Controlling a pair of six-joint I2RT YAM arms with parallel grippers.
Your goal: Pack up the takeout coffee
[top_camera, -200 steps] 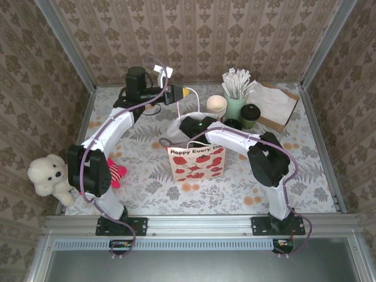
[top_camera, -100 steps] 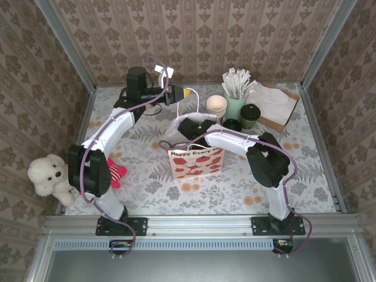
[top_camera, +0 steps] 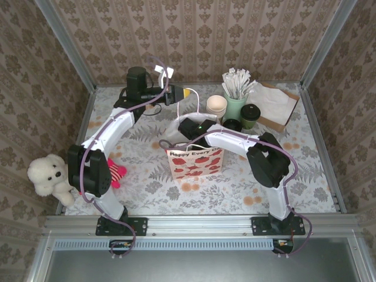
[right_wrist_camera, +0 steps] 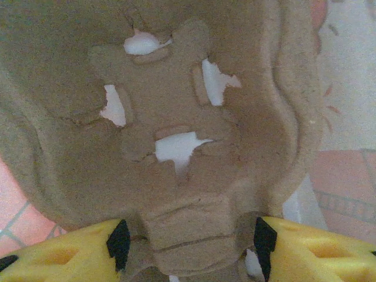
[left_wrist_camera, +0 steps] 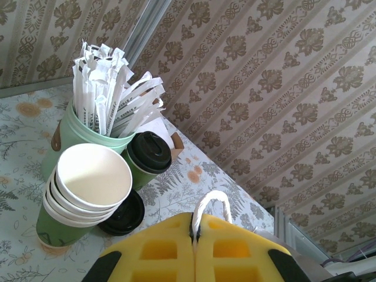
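Status, left to right. Left end effector (left_wrist_camera: 194,235) is clenched on the white cord handle (left_wrist_camera: 207,200) of the gift bag (top_camera: 197,164); I judge that's what props the mouth open.

Right end effector (right_wrist_camera: 188,244) is down at the bag mouth. Its fingers (right_wrist_camera: 64,249) stand either side of the tab of a brown moulded-pulp cup carrier (right_wrist_camera: 176,106). I'm not pinching it; the fingers are opening.

Takeout coffee (top_camera: 251,115) is not packed. It's upright, lid on, at the back right of the table (top_camera: 147,188), just right of the mint-green stirrer cup (top_camera: 235,106) and near a loose black lid (top_camera: 232,124).

Step in hand looks like seating the carrier. To do it well:
- left holds the handle up and taut
- carrier goes flat on the bag floor, wells up
- right opens fully before lifting straight out, so the tab doesn't snag
- then approach the coffee from its right, clear of the stirrers

Writing: bag front reads "Happy Every", the rest is cut off. No label readable on the cup.
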